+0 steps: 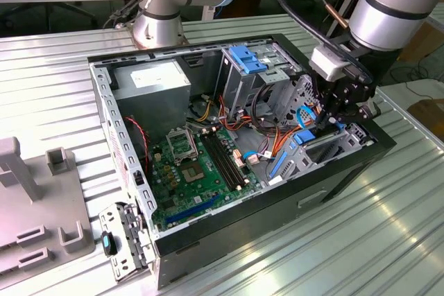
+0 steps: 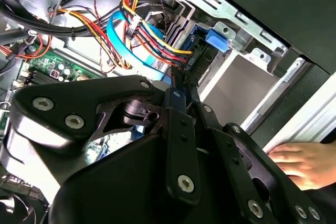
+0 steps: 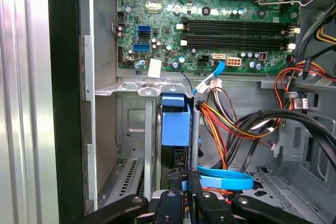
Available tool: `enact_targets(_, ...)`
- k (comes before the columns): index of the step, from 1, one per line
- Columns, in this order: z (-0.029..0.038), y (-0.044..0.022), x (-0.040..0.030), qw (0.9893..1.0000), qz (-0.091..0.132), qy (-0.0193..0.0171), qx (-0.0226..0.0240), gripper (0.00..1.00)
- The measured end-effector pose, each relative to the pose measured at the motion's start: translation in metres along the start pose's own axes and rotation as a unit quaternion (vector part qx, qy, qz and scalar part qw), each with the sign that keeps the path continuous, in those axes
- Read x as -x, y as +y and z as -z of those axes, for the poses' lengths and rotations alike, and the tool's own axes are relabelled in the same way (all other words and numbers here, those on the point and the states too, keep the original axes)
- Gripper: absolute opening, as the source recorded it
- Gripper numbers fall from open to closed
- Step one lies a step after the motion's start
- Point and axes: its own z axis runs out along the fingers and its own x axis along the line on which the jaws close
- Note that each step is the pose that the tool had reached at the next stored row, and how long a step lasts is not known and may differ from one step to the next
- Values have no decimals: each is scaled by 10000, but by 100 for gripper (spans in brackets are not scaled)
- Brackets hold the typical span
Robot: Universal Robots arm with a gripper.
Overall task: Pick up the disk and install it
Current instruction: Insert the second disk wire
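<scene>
While jaws grip disk (image 3: 176,124) edge-on in bay | lower disk hidden behind gripper (image 3: 184,190)

My gripper (image 1: 331,117) reaches down into the open computer case (image 1: 125,136) at the exterior view's right end, with the disk (image 3: 176,121) standing on edge in the drive bay between its fingertips. The motherboard (image 1: 198,168) lies on the case floor toward the exterior view's left of me, and a bundle of cables (image 3: 236,124) hangs just beside the disk.

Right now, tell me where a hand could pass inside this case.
Free: over the motherboard, between power supply and drive cage. Crowded: cable bundle beside the gripper, which pinches the disk in its bay.
</scene>
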Motion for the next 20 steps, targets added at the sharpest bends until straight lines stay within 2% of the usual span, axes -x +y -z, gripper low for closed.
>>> enact_targets(3,-21,3,-6,10000,-2,-12,0,16)
enact_targets(5,-44,6,-11,10000,-5,-38,-1,16)
enact_targets(11,-44,5,-11,10000,-5,-45,-2,18)
enact_targets(12,-34,4,-11,10000,-5,-45,-2,18)
enact_targets(13,-6,1,-11,10000,-5,-43,-2,24)
enact_targets(15,60,-7,-12,10000,-5,-40,-4,24)
enact_targets(17,70,-9,-12,10000,-5,-43,-7,24)
enact_targets(19,71,-8,-12,10000,-8,-62,-8,23)
enact_targets(20,71,-8,-12,10000,-9,-70,-8,16)
